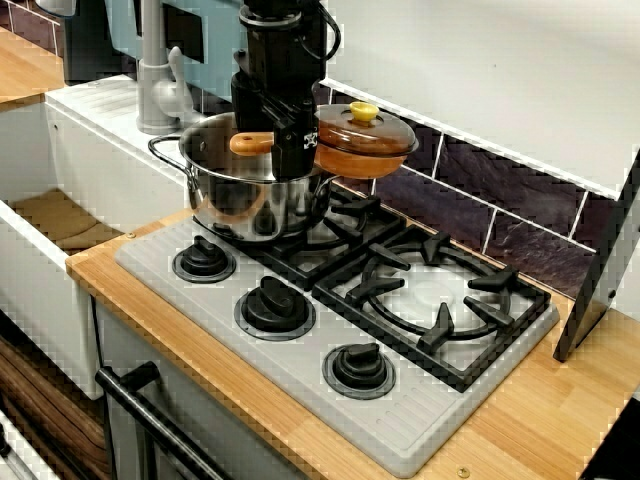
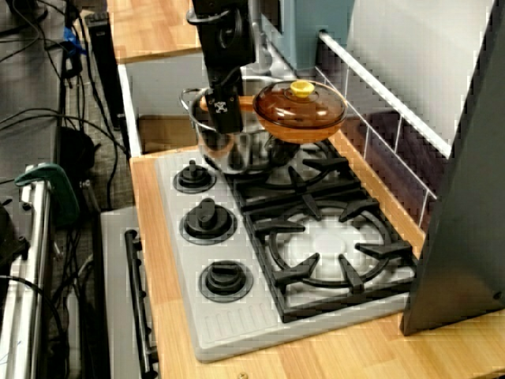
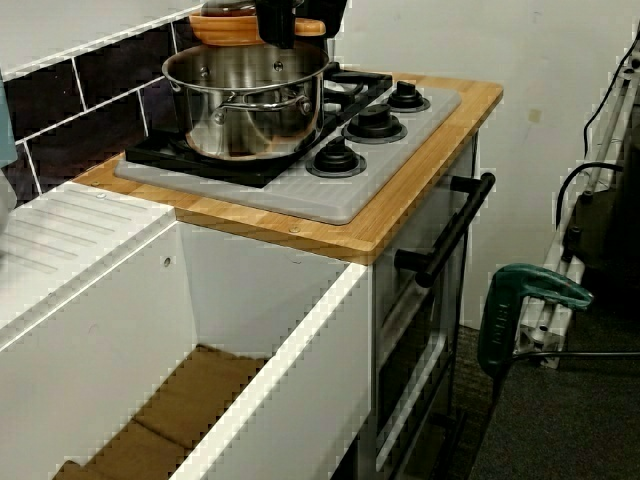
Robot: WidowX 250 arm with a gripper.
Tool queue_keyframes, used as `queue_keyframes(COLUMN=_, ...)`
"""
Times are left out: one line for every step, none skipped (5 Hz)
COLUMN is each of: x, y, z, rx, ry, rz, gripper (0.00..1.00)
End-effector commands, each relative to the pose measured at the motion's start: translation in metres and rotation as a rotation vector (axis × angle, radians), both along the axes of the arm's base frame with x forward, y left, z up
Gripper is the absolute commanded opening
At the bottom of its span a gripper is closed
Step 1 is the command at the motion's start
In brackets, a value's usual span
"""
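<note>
From the front, the end effector (image 1: 292, 158) is clamped on the wooden handle (image 1: 250, 143) of the lidded orange pan (image 1: 365, 140), at the back rim of the steel pot (image 1: 255, 200).

From the stove's end, the orange pan (image 2: 304, 110) overlaps that rim.

Across the sink, the steel pot (image 3: 245, 105) stands on the stove (image 3: 330, 195), set in the counter (image 3: 400, 215).

pot (image 1: 250, 205): shiny steel | pan (image 1: 365, 152): glossy orange plastic | counter (image 1: 520, 425): matt wood

Grey stovetop (image 1: 400, 425), three black knobs (image 1: 274, 305) (in a row), black grate (image 1: 441, 328), white sink (image 1: 45, 300), wooden counter (image 1: 545, 415).
</note>
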State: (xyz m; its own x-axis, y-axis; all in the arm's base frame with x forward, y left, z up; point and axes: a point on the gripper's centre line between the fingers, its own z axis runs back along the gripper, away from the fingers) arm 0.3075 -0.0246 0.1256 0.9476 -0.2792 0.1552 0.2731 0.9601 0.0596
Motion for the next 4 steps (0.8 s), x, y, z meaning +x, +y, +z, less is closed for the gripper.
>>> queue_keyframes(x=-0.0016, y=0.0024, z=-0.0006, rx=0.004, ry=-0.010, rz=0.010, gripper=0.00)
queue_keyframes(x=-0.0017, y=0.0028, z=-0.0016, rx=0.011, ry=-0.008, rz=0.020, gripper=0.00)
queue_keyframes(x=0.0003, y=0.0046, z=0.0016, rx=0.010, ry=-0.002, rz=0.029, gripper=0.00)
queue_keyframes(x=0.0002, y=0.0055, z=0.0082, rx=-0.006, ry=-0.001, rz=0.030, gripper=0.00)
